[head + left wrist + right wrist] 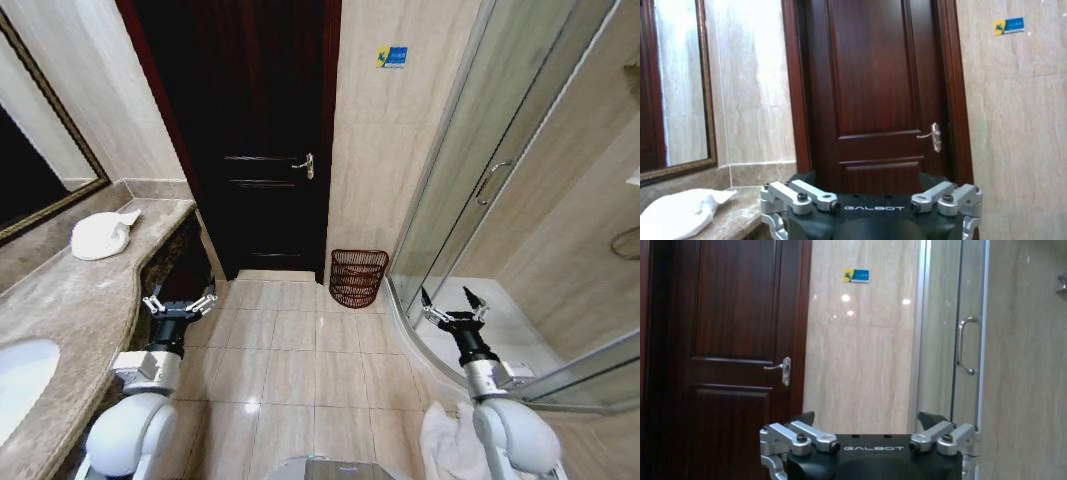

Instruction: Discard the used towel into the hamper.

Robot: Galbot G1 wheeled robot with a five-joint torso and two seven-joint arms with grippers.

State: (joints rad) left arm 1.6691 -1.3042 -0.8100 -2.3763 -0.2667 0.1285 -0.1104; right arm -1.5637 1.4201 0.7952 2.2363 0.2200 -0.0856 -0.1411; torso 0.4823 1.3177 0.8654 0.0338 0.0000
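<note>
Looking from the head, you have the hamper [358, 277] beside the door [250, 140], the towel [103, 235] on the counter [70, 300] well left of it, both grippers [180, 301] [452, 300] spread open, empty. A loose pinch could drop trailing cloth short of the hamper.

Left wrist: "GALBOT" is lettered on the gripper body.

Right wrist: same lettering; the blue sticker's [856, 275] print is unreadable.

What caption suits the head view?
Both open grippers, left and right, point forward; crumpled white towel on marble counter, reddish-brown wicker hamper beside door.
</note>
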